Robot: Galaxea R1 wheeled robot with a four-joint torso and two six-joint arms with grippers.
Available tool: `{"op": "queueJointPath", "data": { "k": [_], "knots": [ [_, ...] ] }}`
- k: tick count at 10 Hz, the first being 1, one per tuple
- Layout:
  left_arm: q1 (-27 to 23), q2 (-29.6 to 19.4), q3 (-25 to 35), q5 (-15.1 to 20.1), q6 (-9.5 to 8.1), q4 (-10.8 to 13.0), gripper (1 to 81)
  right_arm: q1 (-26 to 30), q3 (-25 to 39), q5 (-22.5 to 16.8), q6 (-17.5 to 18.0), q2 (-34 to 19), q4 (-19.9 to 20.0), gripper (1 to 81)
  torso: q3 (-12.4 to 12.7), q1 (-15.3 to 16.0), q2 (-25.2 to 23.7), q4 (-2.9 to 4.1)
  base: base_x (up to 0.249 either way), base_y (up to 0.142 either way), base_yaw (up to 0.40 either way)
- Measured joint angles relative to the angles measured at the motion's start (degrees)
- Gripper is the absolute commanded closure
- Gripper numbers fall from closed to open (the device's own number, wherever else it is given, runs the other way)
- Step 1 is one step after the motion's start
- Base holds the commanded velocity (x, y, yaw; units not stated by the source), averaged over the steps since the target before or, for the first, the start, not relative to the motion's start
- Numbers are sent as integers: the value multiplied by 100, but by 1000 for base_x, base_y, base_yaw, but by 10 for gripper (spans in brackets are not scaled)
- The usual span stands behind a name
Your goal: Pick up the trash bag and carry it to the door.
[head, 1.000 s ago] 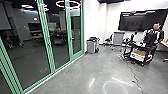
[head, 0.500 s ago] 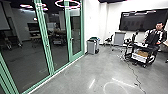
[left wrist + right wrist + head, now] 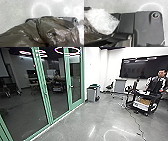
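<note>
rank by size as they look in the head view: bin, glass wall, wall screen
Largest to smallest:
1. Glass wall
2. Wall screen
3. Bin

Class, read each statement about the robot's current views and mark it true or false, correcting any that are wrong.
1. Dark, crumpled plastic shows in the left wrist view. True.
2. The frame around the glass is red. False: the frame is green.
3. A person is at a cart. True.
4. The grey bin lies on its side. False: the bin stands upright.
5. A dark cable runs along the floor. True.
</note>
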Motion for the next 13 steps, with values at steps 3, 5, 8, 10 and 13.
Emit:
{"op": "queueJointPath", "data": {
  "k": [3, 5, 8, 10, 13],
  "knots": [
    [0, -2, 0, 0, 1, 0, 811, 0, -11, 0, 0, 1, 0, 10, 0, 0, 2, 0, 186, 0, 0],
    [0, -2, 0, 0, 1, 0, 811, 0, -11, 0, 0, 1, 0, 10, 0, 0, 0, 0, 186, 0, 0],
    [0, -11, 0, 0, 1, 0, 811, 0, -13, 0, 0, 1, 0, 10, 0, 0, 0, 0, 186, 0, 0],
    [0, -33, 0, 0, 0, 0, 811, 0, -13, 0, 0, 4, 0, 10, 0, 0, 0, 0, 177, 0, 0],
    [12, -30, 0, -2, 1, 0, 811, -2, -15, 0, 0, 4, 0, 10, 0, 2, 2, 0, 169, 0, 0]
  ]
}}
